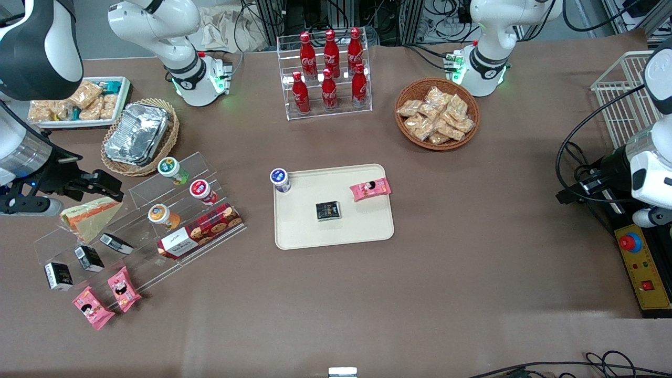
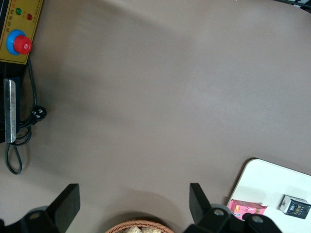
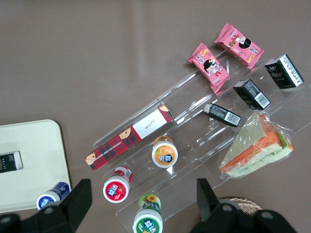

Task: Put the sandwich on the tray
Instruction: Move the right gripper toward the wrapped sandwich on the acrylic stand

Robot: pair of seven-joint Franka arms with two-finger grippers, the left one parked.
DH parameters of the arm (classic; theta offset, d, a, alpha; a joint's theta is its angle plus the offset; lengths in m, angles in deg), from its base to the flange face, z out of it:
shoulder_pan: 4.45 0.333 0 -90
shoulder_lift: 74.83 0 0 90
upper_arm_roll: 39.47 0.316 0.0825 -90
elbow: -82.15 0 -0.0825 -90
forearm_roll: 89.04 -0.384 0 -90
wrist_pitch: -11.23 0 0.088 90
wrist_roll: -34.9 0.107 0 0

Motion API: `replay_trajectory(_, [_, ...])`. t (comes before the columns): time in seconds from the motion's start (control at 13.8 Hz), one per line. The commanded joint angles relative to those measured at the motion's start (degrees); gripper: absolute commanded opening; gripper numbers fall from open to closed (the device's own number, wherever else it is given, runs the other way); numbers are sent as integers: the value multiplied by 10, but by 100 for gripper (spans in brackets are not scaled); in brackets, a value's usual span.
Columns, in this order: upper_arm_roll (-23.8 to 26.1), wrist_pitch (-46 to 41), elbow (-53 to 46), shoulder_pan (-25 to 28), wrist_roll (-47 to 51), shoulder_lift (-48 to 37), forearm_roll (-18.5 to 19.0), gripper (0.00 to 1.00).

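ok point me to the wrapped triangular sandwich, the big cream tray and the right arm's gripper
clear-wrapped triangular sandwich (image 1: 88, 217): front view, pale bread face, on the acrylic stand.
large cream rectangular tray (image 1: 310, 228): front view, bare floor.
right gripper (image 3: 141, 200): right wrist view, midway between open fingertips, above the stand.

"Coca-Cola" script on the red bottles (image 1: 329, 68) in the clear rack; other labels illegible.

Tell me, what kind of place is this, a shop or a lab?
Most likely a robotics lab staged as a snack shop. The gripper, fingers open, hangs above the sandwich on a clear display stand; a cola rack and an emergency-stop box sit on one brown table.
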Motion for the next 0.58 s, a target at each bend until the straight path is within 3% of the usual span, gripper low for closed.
replay_trajectory(0.0, [1, -13, -13, -2, 5, 2, 11, 96])
replay_trajectory(0.51, [-4, -13, -13, -9, 12, 2, 4, 96])
